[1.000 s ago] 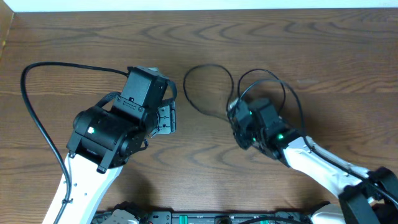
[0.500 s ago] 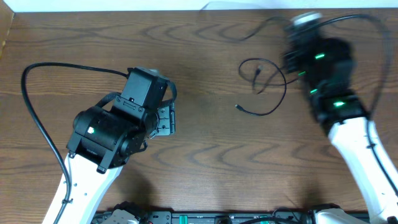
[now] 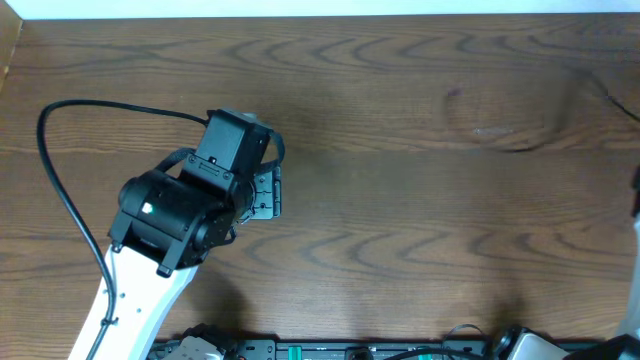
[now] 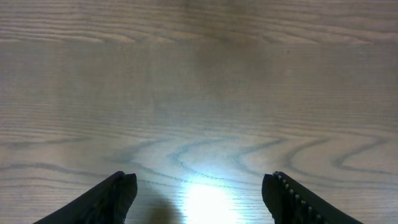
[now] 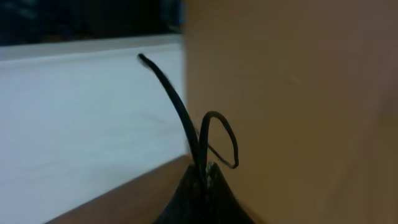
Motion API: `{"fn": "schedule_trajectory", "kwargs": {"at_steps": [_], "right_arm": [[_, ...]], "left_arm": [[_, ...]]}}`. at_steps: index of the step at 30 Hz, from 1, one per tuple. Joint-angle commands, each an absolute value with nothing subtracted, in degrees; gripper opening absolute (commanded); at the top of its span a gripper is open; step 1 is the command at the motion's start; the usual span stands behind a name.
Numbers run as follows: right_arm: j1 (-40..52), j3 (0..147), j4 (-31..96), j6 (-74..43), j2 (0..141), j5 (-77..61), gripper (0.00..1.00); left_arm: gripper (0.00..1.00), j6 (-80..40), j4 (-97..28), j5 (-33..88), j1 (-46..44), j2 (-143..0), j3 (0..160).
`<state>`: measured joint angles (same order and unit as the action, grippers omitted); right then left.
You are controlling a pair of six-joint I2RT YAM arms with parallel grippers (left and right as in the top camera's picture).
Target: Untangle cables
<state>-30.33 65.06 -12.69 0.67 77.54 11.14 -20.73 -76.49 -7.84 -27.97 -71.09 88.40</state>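
1. We see the left claw [image 3: 268, 192] high over the left half of the wooden surface [image 3: 400, 230], pointing toward the middle.
2. In the left wrist view its two fingers stand well apart. Only bare wood grain and a bright patch of glare lie between them, so it holds nothing.
3. A thick black lead [image 3: 57, 185] arcs from the left arm out toward the left edge of the surface and back down beside the arm's white link.
4. The right claw [image 5: 204, 177] shows only in its own wrist view. There its fingers are pressed together, clamped on a thin black cable [image 5: 179, 107].
5. From that grip one strand of the cable rises and leans to the left, ending in a free tip against a white wall [image 5: 87, 124]. A second stretch bends into a small narrow loop just right of the strand and comes back to the fingertips.
6. The cable is lifted off the surface and hangs in the air from the right claw.
7. From overhead, a faint dark smear [image 3: 525, 148] crosses the wood near the right edge. It may be part of the cable, but it is too blurred for us to say.
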Motion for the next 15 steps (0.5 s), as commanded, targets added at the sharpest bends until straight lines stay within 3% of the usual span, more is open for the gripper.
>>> {"fn": "schedule_trajectory", "kwargs": {"at_steps": [1,15], "right_arm": [[-36.05,66.24,-9.32,-2.96,79.94,7.88,0.01],[-46.59,66.24,-0.43,-5.45,90.24,-1.45,0.01]], "left_arm": [[0.70,-20.03,-76.64,-7.97,-27.92,-72.49,88.27],[0.70,-20.01,-77.19,-7.94,-27.99,-76.55,88.27]]}}
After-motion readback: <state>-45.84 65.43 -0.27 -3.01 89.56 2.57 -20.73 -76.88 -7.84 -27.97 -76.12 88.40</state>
